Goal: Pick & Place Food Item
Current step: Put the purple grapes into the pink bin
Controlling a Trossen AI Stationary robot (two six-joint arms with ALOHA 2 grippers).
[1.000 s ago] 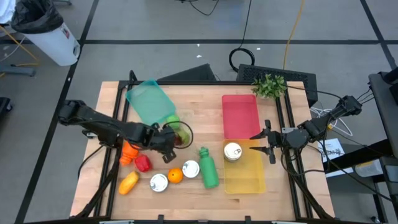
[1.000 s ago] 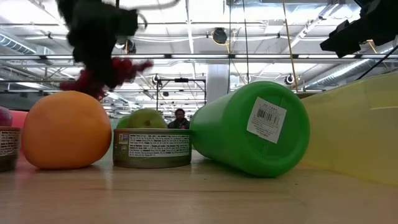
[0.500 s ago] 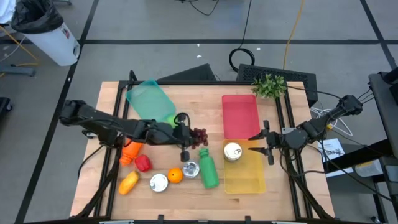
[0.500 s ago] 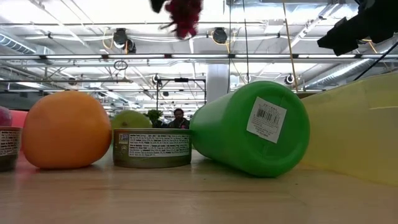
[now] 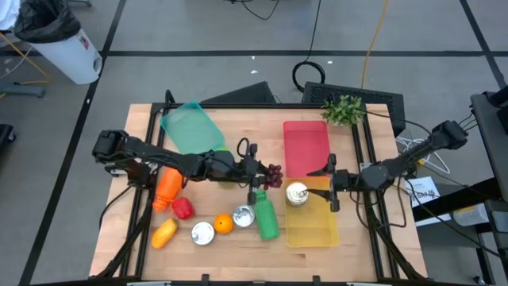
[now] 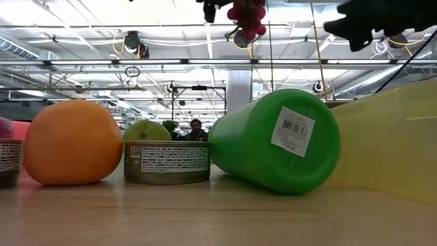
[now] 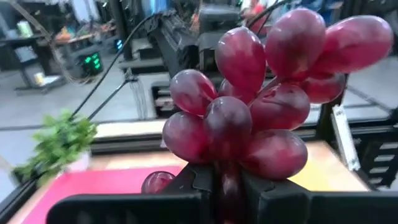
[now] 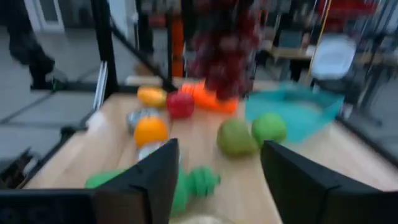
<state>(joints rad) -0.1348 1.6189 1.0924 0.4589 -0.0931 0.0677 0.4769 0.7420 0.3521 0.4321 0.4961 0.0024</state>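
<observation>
Here, near the table's middle, I see the left gripper point(image 5: 262, 172) clamped on the stem of a bunch of red grapes point(image 5: 274, 175), which hangs in the air between the green bottle point(image 5: 266, 216) and the red tray point(image 5: 306, 146). The right gripper point(image 5: 329, 182) moves toward the grapes with fingers spread above the yellow tray point(image 5: 313, 226), beside the can point(image 5: 297, 193) in that tray.

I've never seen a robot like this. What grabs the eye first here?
A bunch of dark red plastic grapes hangs above mid-table, clamped in the left pincer. The right pincer faces it, open, over a translucent yellow tray holding a small can. A green bottle lies nearby.
</observation>
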